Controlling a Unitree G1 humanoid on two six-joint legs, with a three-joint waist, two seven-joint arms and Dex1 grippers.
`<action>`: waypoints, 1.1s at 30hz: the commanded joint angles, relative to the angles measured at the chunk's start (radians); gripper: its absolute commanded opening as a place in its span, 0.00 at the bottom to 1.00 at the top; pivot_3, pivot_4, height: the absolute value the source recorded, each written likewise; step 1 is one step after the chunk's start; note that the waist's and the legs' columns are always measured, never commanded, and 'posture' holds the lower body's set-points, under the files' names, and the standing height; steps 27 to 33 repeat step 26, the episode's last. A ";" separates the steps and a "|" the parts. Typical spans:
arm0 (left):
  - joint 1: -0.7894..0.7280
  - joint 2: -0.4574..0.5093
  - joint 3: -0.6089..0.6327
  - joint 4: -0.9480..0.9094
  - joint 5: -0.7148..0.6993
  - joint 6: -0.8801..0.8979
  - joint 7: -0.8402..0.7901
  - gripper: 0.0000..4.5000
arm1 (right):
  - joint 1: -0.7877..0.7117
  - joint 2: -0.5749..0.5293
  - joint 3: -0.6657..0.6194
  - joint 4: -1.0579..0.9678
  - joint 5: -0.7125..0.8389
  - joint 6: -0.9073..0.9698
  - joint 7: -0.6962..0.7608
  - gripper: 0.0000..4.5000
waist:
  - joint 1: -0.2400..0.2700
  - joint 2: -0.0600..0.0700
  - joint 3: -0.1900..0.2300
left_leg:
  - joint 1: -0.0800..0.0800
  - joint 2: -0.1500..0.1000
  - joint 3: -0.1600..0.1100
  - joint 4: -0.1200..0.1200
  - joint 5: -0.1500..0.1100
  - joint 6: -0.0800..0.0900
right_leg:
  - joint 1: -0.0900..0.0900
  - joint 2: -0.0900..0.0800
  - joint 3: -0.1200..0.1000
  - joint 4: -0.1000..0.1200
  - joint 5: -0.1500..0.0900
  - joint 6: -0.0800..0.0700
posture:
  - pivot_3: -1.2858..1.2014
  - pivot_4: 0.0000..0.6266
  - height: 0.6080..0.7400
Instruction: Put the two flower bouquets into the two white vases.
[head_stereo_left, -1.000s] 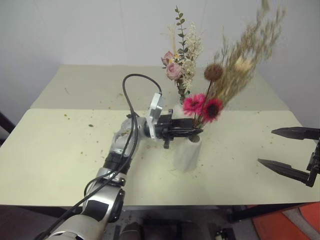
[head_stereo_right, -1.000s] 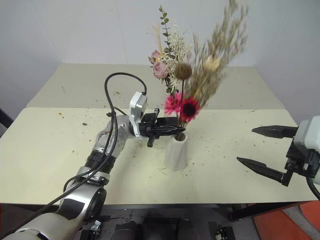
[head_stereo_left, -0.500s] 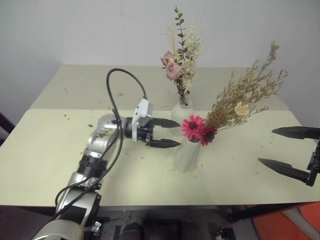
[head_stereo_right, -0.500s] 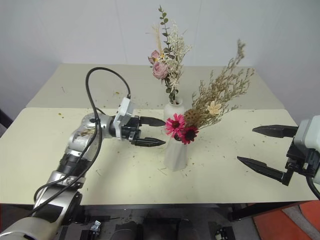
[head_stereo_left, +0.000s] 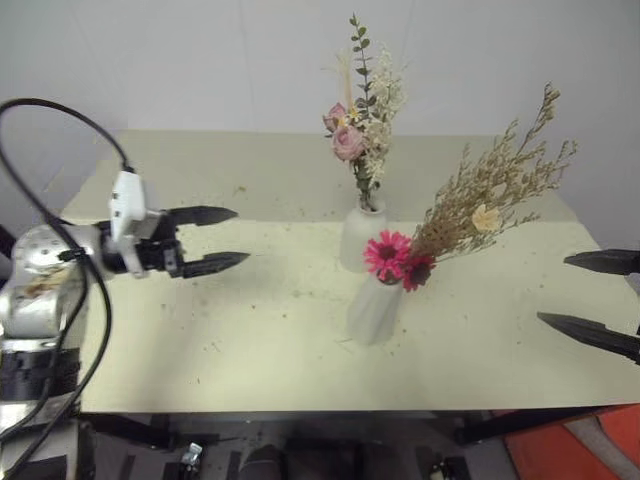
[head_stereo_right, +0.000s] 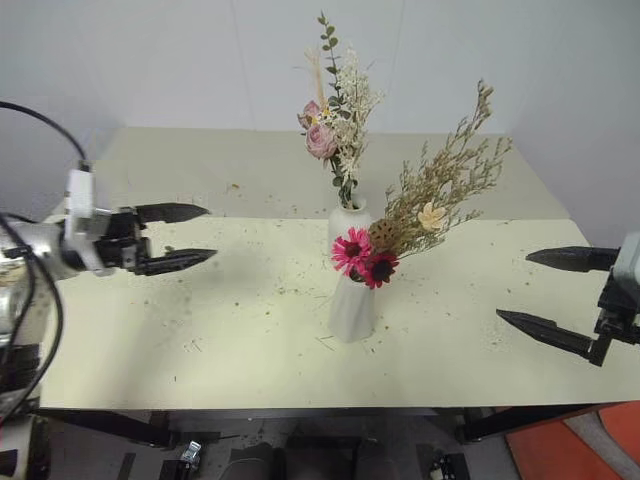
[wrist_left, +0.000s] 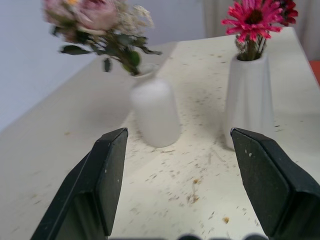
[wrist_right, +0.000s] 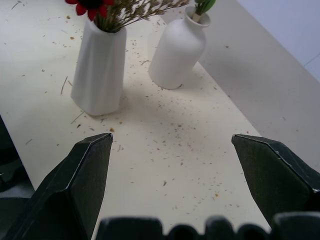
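The bottle-shaped white vase stands at the table's middle and holds the pale pink rose bouquet upright. Just in front of it, the tapered white vase holds the magenta bouquet, whose tan grass sprays lean to the right. My left gripper hovers open and empty well to the left of both vases, pointing toward them. My right gripper hangs open and empty near the table's right edge. The left wrist view shows both vases between the open fingers.
The cream table is strewn with small plant crumbs. A seam runs across it behind the vases. A white wall rises behind the table. An orange object lies on the floor at the lower right.
My left gripper opened, let go of the magenta bouquet's stems and drew back far to the left. The bouquet tipped rightward in the tapered vase. The right gripper barely shifted.
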 joint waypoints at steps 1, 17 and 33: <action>0.057 0.064 0.106 -0.107 -0.058 0.035 0.029 0.79 | -0.043 -0.031 0.018 0.074 -0.008 -0.059 0.032 1.00 | 0.000 0.000 0.000 | 0.000 0.000 0.000 0.000 0.000 0.000 | 0.000 0.000 0.000 0.000 0.000 0.000 | 0.52 0.24 1.00; 0.281 0.112 0.265 -0.273 -0.110 0.079 0.142 0.79 | -0.216 -0.052 0.223 0.393 -0.047 -0.274 0.182 1.00 | -0.001 0.000 0.000 | 0.003 0.002 0.005 -0.001 0.000 0.000 | 0.000 0.000 0.002 0.001 -0.001 -0.001 | 0.52 0.24 1.00; 0.292 0.138 0.258 -0.247 -0.114 0.084 0.160 0.79 | -0.227 -0.016 0.280 0.412 -0.056 -0.332 0.168 1.00 | 0.000 0.000 0.000 | 0.003 0.002 0.005 -0.001 0.000 0.000 | 0.000 0.000 0.002 0.001 -0.001 -0.002 | 0.52 0.24 1.00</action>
